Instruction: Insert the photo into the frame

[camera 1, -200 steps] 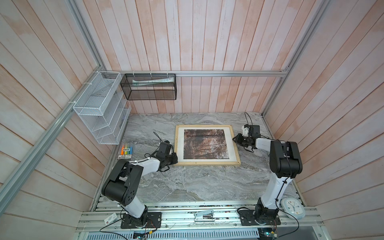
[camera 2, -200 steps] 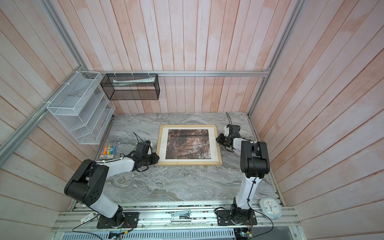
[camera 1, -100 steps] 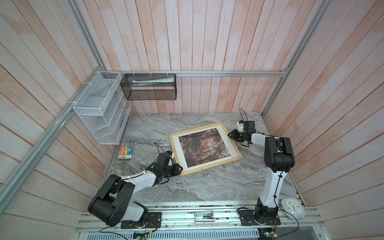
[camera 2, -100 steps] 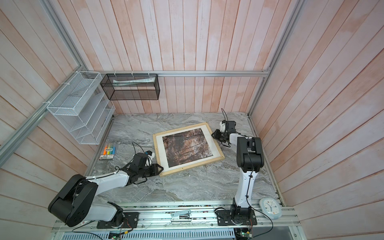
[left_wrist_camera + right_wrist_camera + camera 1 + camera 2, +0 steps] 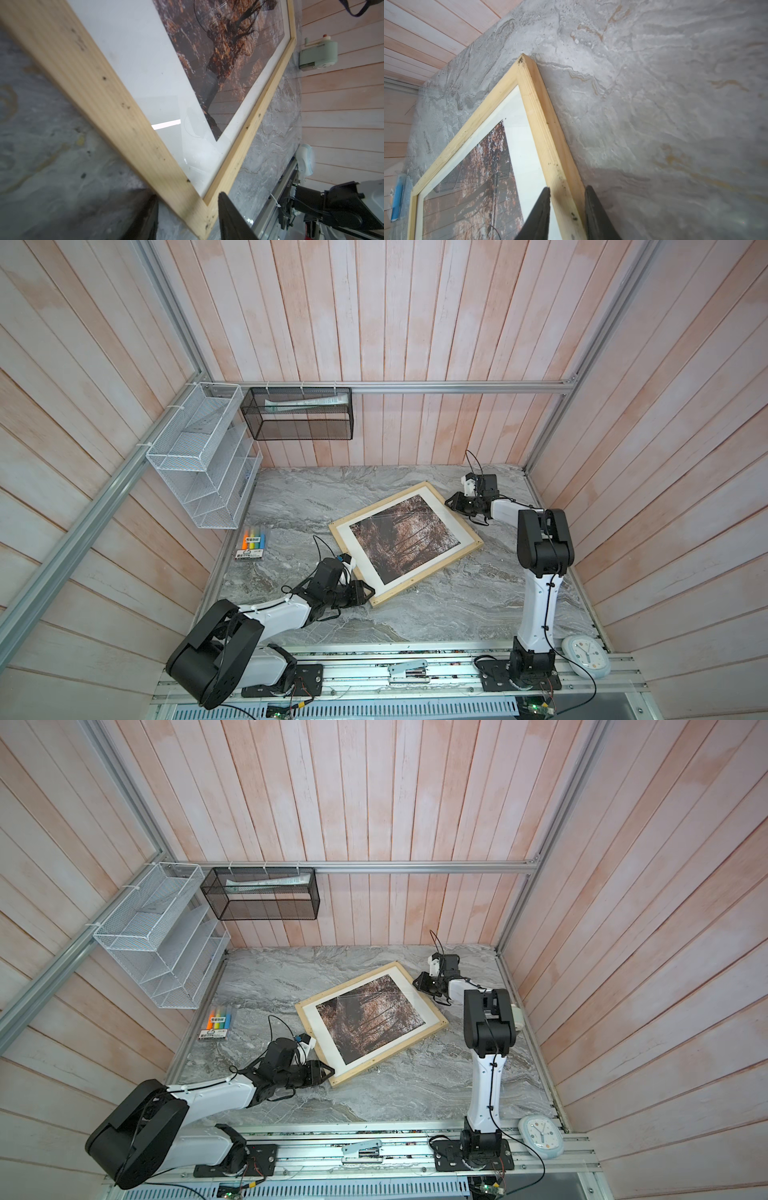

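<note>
Pale natural wood: the thin-stripped rectangular picture frame lies flat and skewed on the grey marbled table in both top views. The autumn-forest photo, brown-orange with dark trunks, sits inside it. My left gripper is at the frame's near corner, my right gripper at its far right side. From my left wrist, the frame corner stands between my spread jaws with table showing on either side — I grasp nothing there. A white mat borders the photo. From my right wrist, my jaws pinch the frame strip — one finger over the mat, the other outside the wood
</note>
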`<state>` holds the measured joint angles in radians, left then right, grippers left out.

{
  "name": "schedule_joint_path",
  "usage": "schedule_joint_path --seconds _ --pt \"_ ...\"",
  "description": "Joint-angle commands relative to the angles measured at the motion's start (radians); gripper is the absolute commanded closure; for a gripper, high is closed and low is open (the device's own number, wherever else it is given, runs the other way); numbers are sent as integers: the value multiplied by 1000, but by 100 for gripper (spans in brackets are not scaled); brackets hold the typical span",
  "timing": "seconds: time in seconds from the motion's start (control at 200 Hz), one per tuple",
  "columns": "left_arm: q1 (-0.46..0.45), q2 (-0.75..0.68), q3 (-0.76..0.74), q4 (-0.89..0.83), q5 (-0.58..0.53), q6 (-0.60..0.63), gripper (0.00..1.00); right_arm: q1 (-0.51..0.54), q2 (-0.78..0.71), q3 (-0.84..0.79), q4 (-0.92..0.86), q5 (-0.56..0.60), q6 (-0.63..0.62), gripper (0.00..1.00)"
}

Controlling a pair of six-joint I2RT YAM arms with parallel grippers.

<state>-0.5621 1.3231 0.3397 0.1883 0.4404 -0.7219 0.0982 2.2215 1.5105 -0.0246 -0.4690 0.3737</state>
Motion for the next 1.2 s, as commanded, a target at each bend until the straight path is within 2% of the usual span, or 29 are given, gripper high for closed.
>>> schedule_joint_path --seconds 0.0,0.135,0.415,0.555,0.665,0.895,1.045,1.195 --pt "-40 -18 -13 5 -47 -38 49 67 45 35 -94 -115 26 70" --pt "-56 -90 -21 -31 -104 -59 45 69 68 69 -26 -147 86 70" --pt "-58 -244 1 -168 -163 -60 40 30 73 172 -30 -145 118 69" --pt "-56 -280 27 -222 -199 -45 37 1 29 150 -53 -117 92 69" --pt "-45 -279 75 -270 -246 -4 35 -17 -32 67 -28 -105 85 69" --pt "118 -197 176 -231 -221 96 33 -46 -209 -145 0 -47 41 69" --pt "235 -77 291 -218 -180 176 32 -58 -334 -289 -5 -25 16 69" --pt "306 23 411 -214 -183 234 33 -59 -462 -465 27 5 19 69"
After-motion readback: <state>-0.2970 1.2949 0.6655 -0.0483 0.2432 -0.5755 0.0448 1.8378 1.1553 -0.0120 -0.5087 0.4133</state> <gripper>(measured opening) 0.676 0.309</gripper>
